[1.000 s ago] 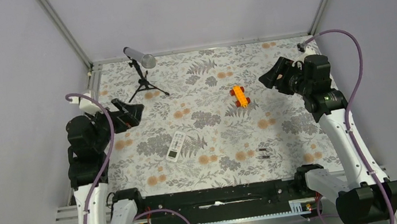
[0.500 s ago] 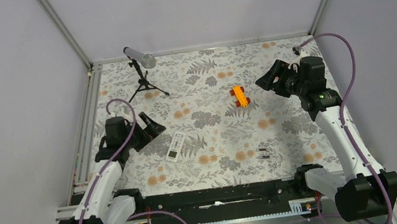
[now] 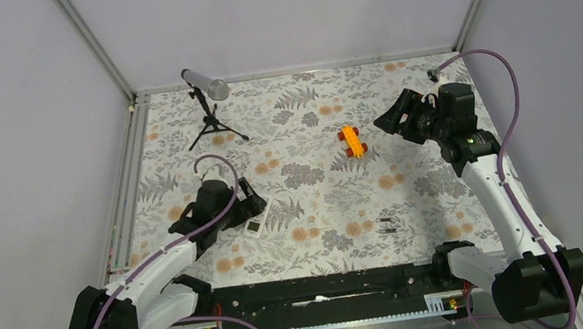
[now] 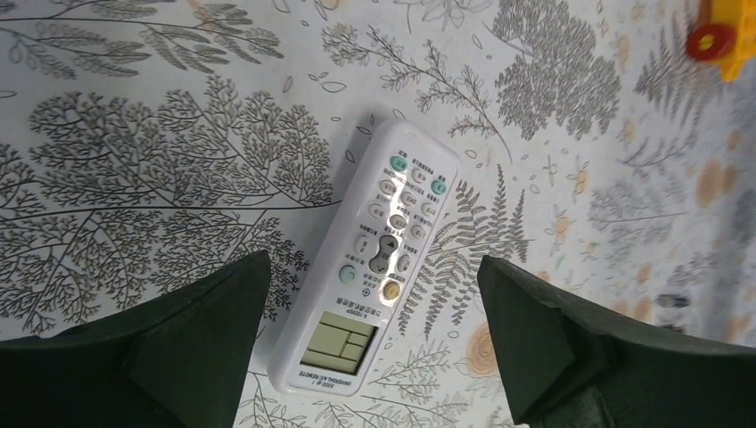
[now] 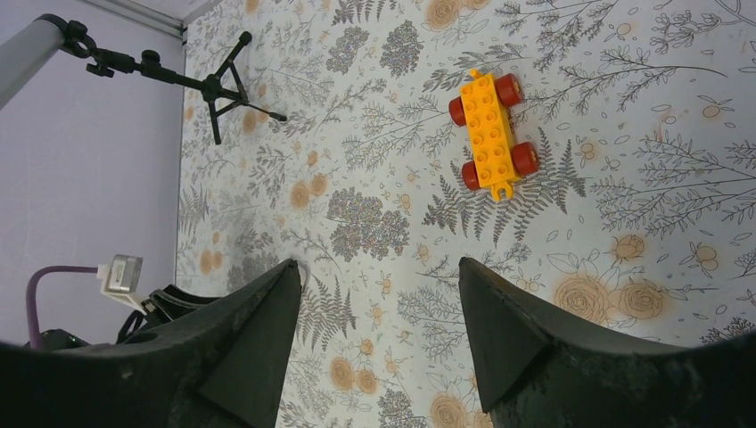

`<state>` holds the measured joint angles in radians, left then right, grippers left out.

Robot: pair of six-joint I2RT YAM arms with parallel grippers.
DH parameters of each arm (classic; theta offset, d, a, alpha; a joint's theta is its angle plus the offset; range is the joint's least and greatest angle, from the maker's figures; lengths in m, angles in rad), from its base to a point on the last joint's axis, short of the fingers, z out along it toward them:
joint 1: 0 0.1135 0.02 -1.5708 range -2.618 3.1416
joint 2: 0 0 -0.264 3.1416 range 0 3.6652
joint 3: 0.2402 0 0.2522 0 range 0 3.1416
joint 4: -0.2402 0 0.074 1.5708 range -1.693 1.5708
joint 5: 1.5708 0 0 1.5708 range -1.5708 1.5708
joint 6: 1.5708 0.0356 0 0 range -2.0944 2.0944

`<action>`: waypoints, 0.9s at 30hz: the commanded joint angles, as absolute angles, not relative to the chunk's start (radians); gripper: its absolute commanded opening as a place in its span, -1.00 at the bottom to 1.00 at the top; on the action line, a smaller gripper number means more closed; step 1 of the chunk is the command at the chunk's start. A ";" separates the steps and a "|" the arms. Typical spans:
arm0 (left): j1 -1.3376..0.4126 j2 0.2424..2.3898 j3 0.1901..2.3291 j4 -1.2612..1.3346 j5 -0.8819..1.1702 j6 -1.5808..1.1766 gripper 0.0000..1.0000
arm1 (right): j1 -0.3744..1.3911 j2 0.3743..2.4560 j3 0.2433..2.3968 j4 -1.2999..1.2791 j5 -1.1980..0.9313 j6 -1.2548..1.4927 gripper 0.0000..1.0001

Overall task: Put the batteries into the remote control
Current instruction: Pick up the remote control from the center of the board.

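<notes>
The white remote control (image 3: 256,218) lies face up on the floral mat, left of centre. In the left wrist view the remote control (image 4: 374,241) shows its buttons and its pale screen. My left gripper (image 3: 247,199) is open and low over it, and in the wrist view the left gripper (image 4: 372,260) has one finger on each side of the screen end, not touching. Two dark batteries (image 3: 386,224) lie side by side on the mat, right of centre. My right gripper (image 3: 392,118) is open and empty, raised at the far right; its wrist view shows the right gripper (image 5: 377,264) over bare mat.
An orange toy car (image 3: 352,141) with red wheels stands near the right gripper; it also shows in the right wrist view (image 5: 492,134). A small tripod with a grey tube (image 3: 206,99) stands at the back left. Metal frame rails edge the mat.
My left arm has swung down and to the right, from the mat's left edge to just over the remote, gripper still open. The right arm has barely moved.
</notes>
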<state>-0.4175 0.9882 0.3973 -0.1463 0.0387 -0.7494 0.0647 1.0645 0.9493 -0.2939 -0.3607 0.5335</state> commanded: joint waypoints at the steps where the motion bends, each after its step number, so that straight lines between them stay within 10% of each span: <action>1: -0.545 1.042 0.412 -0.082 -0.189 -0.690 0.86 | 0.072 1.063 0.956 -0.267 -0.382 0.541 0.43; 19: -0.838 1.293 0.547 -0.237 -0.395 -0.653 0.42 | 0.075 1.060 0.939 -0.267 -0.378 0.543 0.43; 27: -0.849 1.339 0.593 -0.268 -0.399 -0.658 -0.13 | 0.077 1.058 0.938 -0.271 -0.381 0.539 0.43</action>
<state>-0.8444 1.3373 0.5682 -0.2344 -0.3740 -0.6582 0.0677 1.0653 0.9428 -0.2943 -0.3611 0.5396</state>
